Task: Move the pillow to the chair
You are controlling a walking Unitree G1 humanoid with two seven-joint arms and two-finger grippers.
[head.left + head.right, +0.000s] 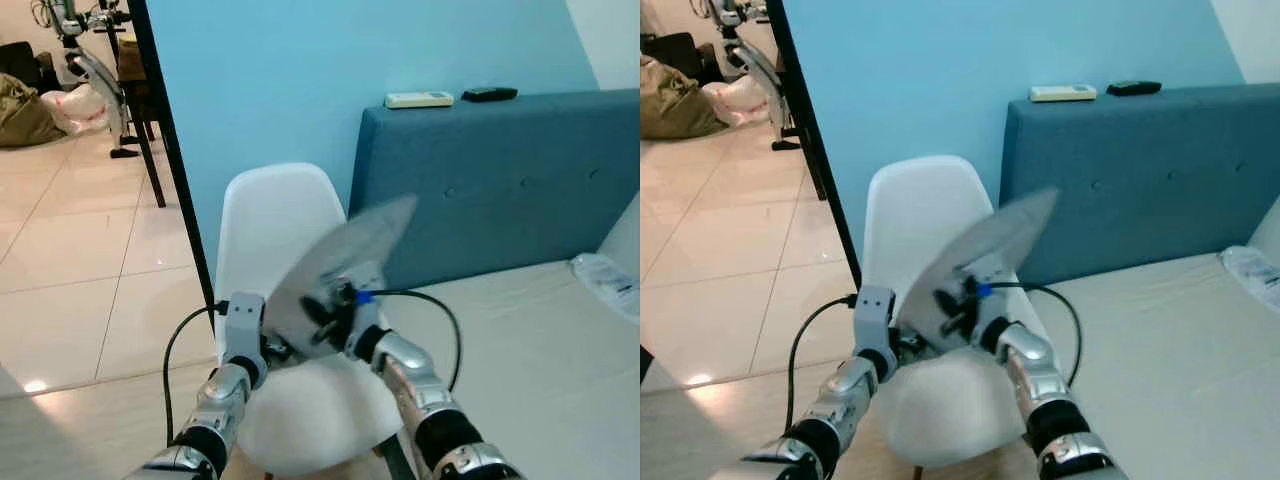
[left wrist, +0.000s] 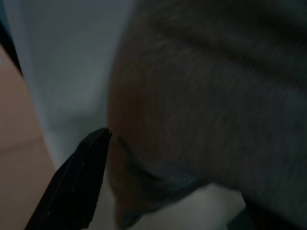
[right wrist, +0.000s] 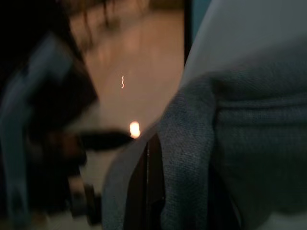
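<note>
The right hand [image 1: 325, 322] grips a grey pillow [image 1: 345, 260] tilted above the white chair [image 1: 275, 225] seat, beside the blue headboard [image 1: 500, 180] carrying two remotes [image 1: 419, 99].

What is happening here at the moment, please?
The robot holds a grey pillow with its right arm, above the seat of the white chair beside the blue bed headboard. The left end effector and the right end effector are at its lower edge. The pillow is tilted and not yet set down.
</note>
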